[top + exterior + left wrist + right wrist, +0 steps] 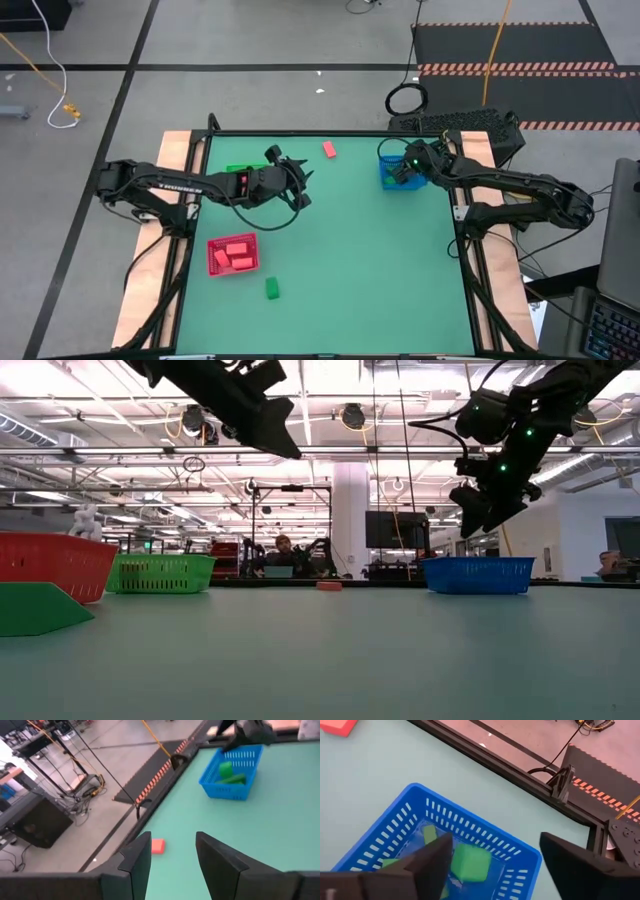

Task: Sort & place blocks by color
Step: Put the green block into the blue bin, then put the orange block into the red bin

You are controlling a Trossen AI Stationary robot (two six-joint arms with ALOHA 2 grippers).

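Green blocks [470,862] lie in blue basket [517,860] at far right of worktop [350,250]; right claw [492,862] hangs over it, spread, empty. Red blocks [235,254] sit in red basket [214,262], near left. Loose red block [329,149] at far edge, loose green block [271,288] near front. Left claw [172,857] spread, above worktop nr far edge, red block just ahead.

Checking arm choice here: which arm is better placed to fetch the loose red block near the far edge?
Left. Its gripper, jaws open, faces the red block; the right gripper hangs over the blue basket.
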